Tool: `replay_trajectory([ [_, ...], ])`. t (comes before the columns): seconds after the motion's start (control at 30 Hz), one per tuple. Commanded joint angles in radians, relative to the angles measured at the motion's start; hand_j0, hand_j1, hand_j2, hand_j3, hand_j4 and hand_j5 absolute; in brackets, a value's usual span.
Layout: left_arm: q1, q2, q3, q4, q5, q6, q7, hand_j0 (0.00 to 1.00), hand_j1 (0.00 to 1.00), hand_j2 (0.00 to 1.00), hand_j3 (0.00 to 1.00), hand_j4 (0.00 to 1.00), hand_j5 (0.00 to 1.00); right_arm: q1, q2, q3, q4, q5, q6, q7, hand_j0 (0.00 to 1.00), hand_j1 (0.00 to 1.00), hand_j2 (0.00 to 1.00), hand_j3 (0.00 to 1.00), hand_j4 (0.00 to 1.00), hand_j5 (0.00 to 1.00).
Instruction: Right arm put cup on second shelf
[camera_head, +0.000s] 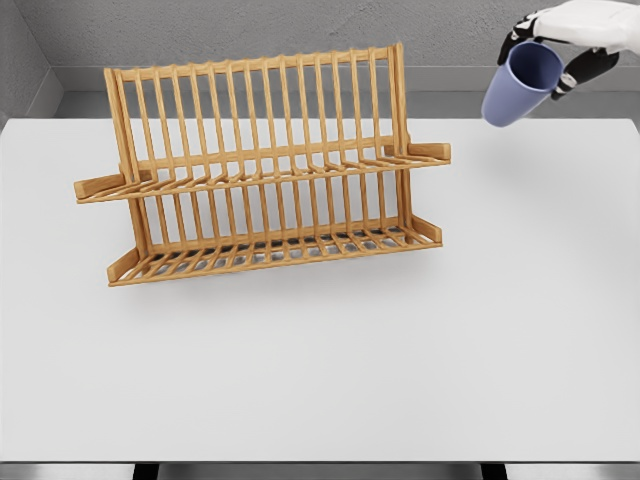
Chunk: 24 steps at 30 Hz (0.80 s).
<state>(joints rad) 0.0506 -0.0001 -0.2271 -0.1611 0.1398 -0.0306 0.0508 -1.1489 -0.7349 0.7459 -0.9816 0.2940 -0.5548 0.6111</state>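
- The bench (320, 380) carries a wooden rack (265, 170), upper shelf (270, 172) bare: placement remains.
- Your right hand (565, 45), at one o'clock, grips the blue cup (522, 82), tilted, seemingly airborne.
- Grasp done.

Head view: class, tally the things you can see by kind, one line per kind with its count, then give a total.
Cup, blue, held in the right hand: 1
Rack, wooden, two shelves: 1
Table, white: 1
Hand: 1
Total: 4
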Motion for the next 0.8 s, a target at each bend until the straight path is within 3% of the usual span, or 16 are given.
replay_trajectory([
  [0.0, 0.000, 0.000, 0.000, 0.000, 0.000, 0.000, 0.000, 1.00, 1.00, 1.00, 1.00, 1.00, 1.00, -0.002, 0.000, -0.002, -0.029, -0.006, 0.004, 0.000, 0.57, 0.57, 0.57, 0.57, 0.57, 0.57],
  [0.77, 0.000, 0.000, 0.000, 0.000, 0.000, 0.000, 0.000, 1.00, 1.00, 1.00, 1.00, 1.00, 1.00, 0.012, -0.018, 0.003, -0.419, -0.007, -0.005, 0.000, 0.58, 0.58, 0.58, 0.58, 0.58, 0.58],
])
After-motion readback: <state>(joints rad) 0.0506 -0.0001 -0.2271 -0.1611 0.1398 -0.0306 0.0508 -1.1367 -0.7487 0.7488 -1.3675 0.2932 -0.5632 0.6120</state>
